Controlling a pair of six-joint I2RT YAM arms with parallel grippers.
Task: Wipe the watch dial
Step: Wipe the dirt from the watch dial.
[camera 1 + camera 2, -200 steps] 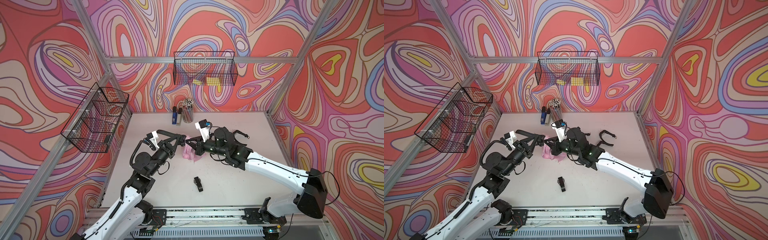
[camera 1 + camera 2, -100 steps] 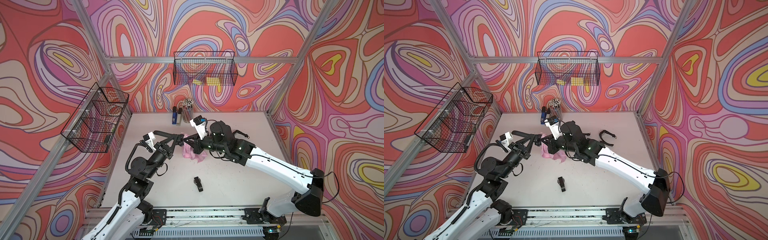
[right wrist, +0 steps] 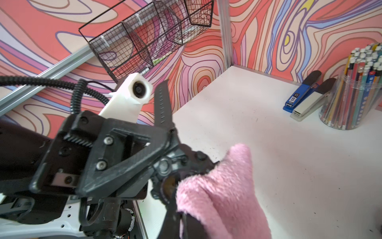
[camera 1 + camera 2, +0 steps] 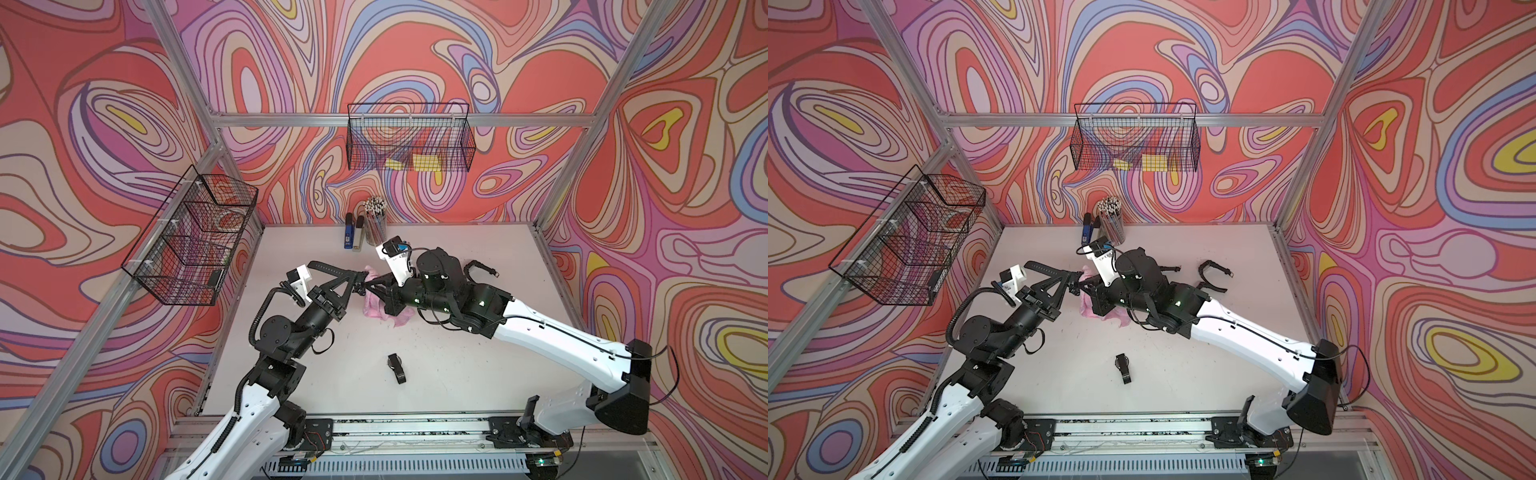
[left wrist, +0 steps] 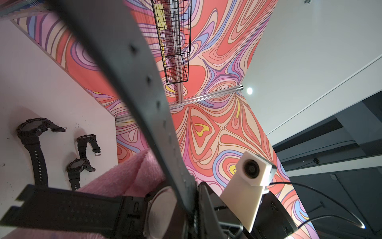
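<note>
Above mid-surface, nearer the back edge: left gripper and right gripper meet tip to tip, raised off the surface, with the watch between them.

Hidden / unclear:
- The dial shows only as an amber sliver in the right wrist view. The pink cloth covers the rest.
- In both top views the case is lost among the dark fingers. Only the long strap reads clearly, pointing toward the left edge.
- The left wrist view gives the steel case back, blurred and cut by the frame, with the strap crossing close to the lens.
- The right gripper's tips are partly buried in cloth. Cannot tell whether the cloth's lower fold touches the surface.

Room:
- The front half is open apart from one spare watch near the front centre.
- More spare watches lie toward the right edge, behind the right arm.
- Two staplers and a pencil cup stand at the back edge, near the meeting point but apart from it.
- The walls carry wire baskets, well above the surface.

Grips:
- The left gripper is pressed together on the watch where the strap joins the case.
- The right gripper is pinching the pink cloth, which lies against the dial face.
</note>
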